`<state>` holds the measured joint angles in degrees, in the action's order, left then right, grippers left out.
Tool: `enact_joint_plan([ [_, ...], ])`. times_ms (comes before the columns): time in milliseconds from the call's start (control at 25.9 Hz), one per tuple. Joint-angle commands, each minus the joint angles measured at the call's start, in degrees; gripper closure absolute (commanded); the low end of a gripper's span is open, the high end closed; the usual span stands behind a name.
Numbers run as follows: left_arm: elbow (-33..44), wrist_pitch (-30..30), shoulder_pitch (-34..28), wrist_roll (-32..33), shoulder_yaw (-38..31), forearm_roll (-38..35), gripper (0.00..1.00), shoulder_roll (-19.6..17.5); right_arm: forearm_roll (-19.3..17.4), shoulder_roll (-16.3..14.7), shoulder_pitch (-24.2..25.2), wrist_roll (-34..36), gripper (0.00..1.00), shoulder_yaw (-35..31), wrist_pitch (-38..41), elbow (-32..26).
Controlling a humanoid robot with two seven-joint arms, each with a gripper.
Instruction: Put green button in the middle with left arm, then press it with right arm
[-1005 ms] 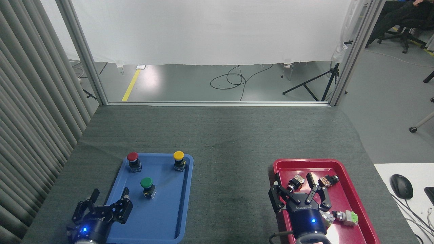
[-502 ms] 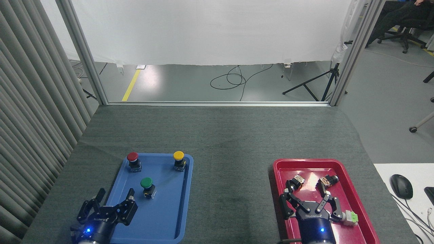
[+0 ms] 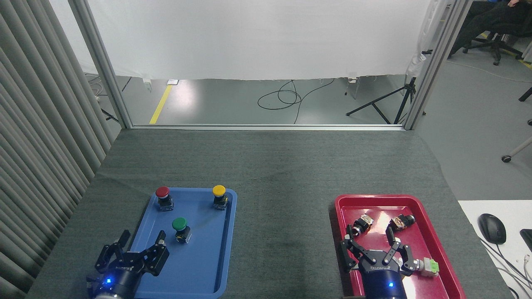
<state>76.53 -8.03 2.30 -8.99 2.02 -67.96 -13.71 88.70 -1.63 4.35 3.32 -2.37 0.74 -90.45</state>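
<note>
The green button [image 3: 180, 228] stands upright in the blue tray [image 3: 208, 265], a little left of the tray's centre. My left gripper [image 3: 142, 237] is open over the tray's near left edge, roughly a gripper's width short and left of the green button, holding nothing. Over the red tray [image 3: 440, 249] my right gripper [image 3: 368, 237] is also open and empty. The middle [image 3: 284, 216] is the bare dark grey mat between the two trays.
A red-capped button [image 3: 163, 197] and a yellow-capped button [image 3: 219, 196] stand at the blue tray's far end. Small switch parts [image 3: 401, 221] and a green-tipped part [image 3: 427, 266] lie in the red tray. A computer mouse [image 3: 491, 228] sits on a white desk at right.
My right gripper has drawn back toward me and slightly right over the red tray. My left gripper moved a little right, toward the green button. The buttons have not moved.
</note>
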Motion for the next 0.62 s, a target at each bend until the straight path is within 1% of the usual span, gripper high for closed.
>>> enact_joint_plan([
  [0, 0.46, -0.31, 0.25, 0.2, 0.0, -0.07, 0.01, 0.0, 0.16, 0.66, 0.48, 0.02, 0.0, -0.71, 1.28, 0.36],
  [116, 0.29, -0.14, 0.95, 0.29, 0.97, -0.24, 0.01, 0.17, 0.24, 0.66, -0.05, 0.11, 0.0, -2.2, 1.28, 2.47],
  [271, -0.33, 0.04, 1.04, 0.47, 1.76, -0.42, 0.01, 0.35, -0.02, -0.3, 0.75, 0.19, 0.0, -2.11, 1.37, 1.51],
  [386, -0.51, 0.39, 1.04, 0.38, 2.46, -0.42, 0.01, 0.35, -0.72, -0.13, 0.92, 0.02, 0.0, -1.67, 1.28, -0.25],
  [464, -0.51, 0.39, 0.86, 0.38, 2.46, -0.42, 0.02, 0.26, -0.81, -0.66, 0.75, -0.07, 0.0, -1.67, 1.46, -0.51],
  [580, -1.03, 0.48, 0.6, 0.38, 2.55, -0.42, 0.02, 0.26, -1.25, -0.13, 0.39, -0.33, 0.0, -1.67, 1.46, -0.25],
])
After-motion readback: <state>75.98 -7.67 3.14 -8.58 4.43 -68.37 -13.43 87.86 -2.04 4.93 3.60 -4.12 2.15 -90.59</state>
